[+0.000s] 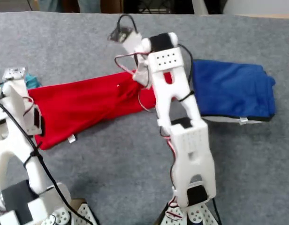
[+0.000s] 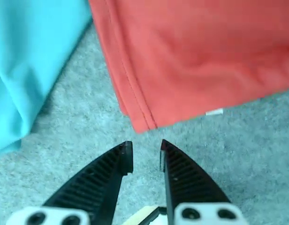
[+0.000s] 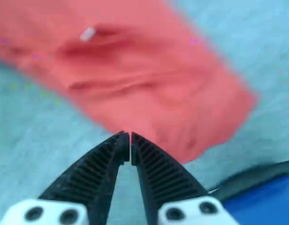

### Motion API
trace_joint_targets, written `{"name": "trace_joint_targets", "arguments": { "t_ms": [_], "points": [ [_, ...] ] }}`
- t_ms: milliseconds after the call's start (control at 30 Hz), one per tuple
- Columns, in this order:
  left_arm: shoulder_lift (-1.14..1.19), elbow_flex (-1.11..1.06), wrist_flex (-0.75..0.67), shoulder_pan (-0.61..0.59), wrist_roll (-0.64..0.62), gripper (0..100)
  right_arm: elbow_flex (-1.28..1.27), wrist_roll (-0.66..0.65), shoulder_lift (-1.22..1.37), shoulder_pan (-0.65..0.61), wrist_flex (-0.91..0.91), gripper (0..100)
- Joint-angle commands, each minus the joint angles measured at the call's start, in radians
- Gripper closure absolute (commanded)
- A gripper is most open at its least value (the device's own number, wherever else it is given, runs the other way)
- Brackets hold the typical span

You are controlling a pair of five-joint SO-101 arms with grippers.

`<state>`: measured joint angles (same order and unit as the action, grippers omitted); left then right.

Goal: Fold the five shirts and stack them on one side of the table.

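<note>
A red shirt lies loosely spread across the middle left of the grey table, its right end bunched. My right gripper is shut and empty above the red shirt's edge, and in the high view it sits at that bunched end. My left gripper is open with nothing between its fingers, just above the table in front of the red shirt's corner, which carries a white tag. A teal shirt lies beside it, at the far left edge. A folded blue shirt rests at the right.
The grey cloth table is bare along the front between the two arm bases. The left arm stands at the left edge. A red cable loops off the right arm over the red shirt.
</note>
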<state>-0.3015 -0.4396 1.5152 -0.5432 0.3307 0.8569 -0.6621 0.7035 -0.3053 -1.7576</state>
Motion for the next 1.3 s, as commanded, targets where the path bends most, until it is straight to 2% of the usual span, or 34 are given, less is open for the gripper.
{"name": "trace_joint_targets", "arguments": {
  "t_ms": [0, 100, 333, 633, 900, 1000, 1067, 1133, 1267],
  "points": [
    [-0.063, -0.081, -0.035, 0.005, 0.006, 88, -0.320, 0.011, -0.147, -0.044, 0.130, 98.4],
    [-0.064, -0.145, -0.054, 0.012, -0.003, 88, -0.406, 0.011, -0.124, -0.060, 0.327, 98.4],
    [-0.064, -0.170, -0.061, 0.005, -0.003, 88, -0.414, 0.012, 0.021, -0.083, 0.809, 98.4],
    [-0.066, -0.170, -0.061, 0.007, 0.000, 88, -0.358, 0.012, 0.076, -0.170, 0.873, 98.4],
    [-0.064, -0.157, -0.058, 0.007, -0.005, 88, -0.251, 0.012, 0.147, -0.143, 0.812, 98.4],
    [-0.063, -0.131, -0.038, 0.007, 0.002, 84, -0.128, 0.012, 0.085, -0.129, 0.583, 98.4],
    [-0.061, -0.096, -0.018, 0.007, 0.000, 77, -0.038, 0.008, 0.053, -0.146, 0.393, 98.4],
    [-0.058, -0.058, -0.012, 0.002, -0.008, 68, 0.048, 0.011, 0.048, -0.150, 0.278, 98.4],
    [0.052, 0.070, -0.021, -0.042, -0.035, 67, 0.194, 0.009, 0.047, -0.150, 0.095, 98.4]
  ]
}}
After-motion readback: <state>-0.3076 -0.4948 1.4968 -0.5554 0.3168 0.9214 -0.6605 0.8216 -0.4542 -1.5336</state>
